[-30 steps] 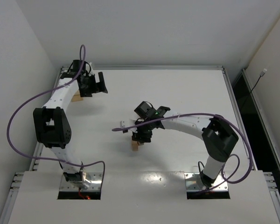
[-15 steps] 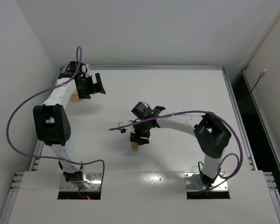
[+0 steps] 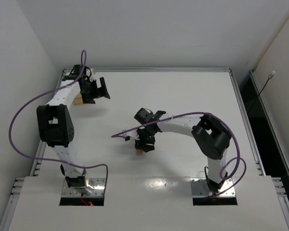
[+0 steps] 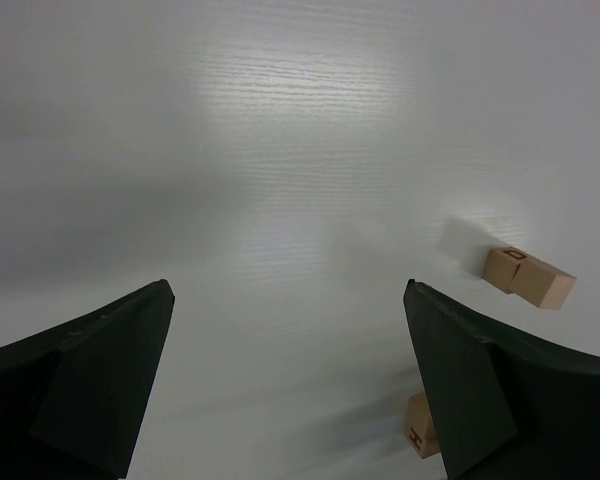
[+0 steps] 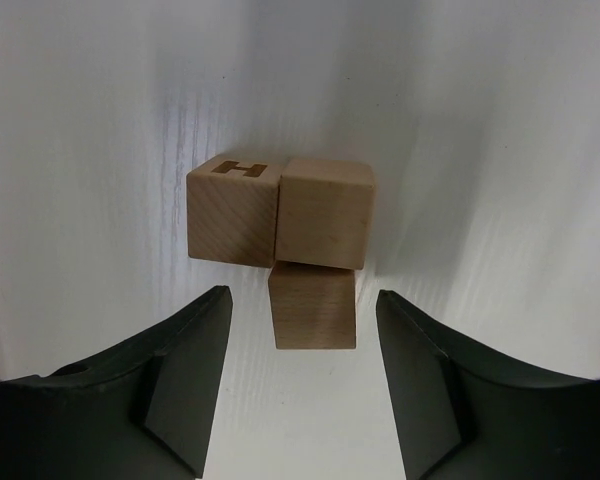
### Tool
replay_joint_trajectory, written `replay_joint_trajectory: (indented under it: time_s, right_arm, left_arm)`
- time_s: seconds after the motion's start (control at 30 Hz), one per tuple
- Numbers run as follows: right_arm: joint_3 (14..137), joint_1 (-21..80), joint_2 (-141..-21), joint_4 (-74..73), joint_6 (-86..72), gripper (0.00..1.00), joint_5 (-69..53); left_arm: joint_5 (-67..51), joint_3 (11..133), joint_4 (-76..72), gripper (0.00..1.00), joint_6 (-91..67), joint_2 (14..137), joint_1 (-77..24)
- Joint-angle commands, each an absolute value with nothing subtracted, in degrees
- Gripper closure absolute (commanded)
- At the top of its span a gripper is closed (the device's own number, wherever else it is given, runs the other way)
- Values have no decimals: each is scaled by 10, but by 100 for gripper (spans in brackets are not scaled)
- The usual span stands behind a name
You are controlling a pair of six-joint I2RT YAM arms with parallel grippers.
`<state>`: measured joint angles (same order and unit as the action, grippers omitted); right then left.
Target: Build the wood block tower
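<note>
- The right arm (image 3: 183, 126) had folded leftward, drawing its claw (image 5: 300, 300) slightly toward the near edge, around the middle of the table (image 3: 192, 91).
- That claw gaped wide and empty, astride one block (image 5: 315, 310); two more blocks (image 5: 280, 212) sat touching just beyond.
- The left claw (image 4: 287, 290) hung wide and empty by the far-left corner.
- Likely step: grasping. Next, close squarely without nudging the neighbours.

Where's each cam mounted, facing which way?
Top external: above, behind the bases, looking down at the table; left arm and right arm show.
Left wrist: on left gripper, facing the table; own fingers at bottom corners.
Right wrist: on right gripper, aimed at three wood blocks; own fingers.
Shared: top and right wrist both see those blocks.
</note>
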<state>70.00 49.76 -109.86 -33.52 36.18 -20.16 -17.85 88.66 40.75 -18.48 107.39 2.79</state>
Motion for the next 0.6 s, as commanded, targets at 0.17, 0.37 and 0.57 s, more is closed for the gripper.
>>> replay_joint_trajectory:
  time_s: [0.17, 0.37, 0.57]
  right_arm:
    - [723, 501, -1113, -321, 373, 45, -216]
    - [723, 501, -1113, -310, 373, 46, -211]
    - [735, 501, -1119, -310, 373, 51, -206]
  left_arm:
    - [-190, 912, 403, 0, -184, 1081, 38]
    - [-185, 912, 403, 0, -184, 1081, 38]
    - [-185, 907, 403, 0, -184, 1086, 38]
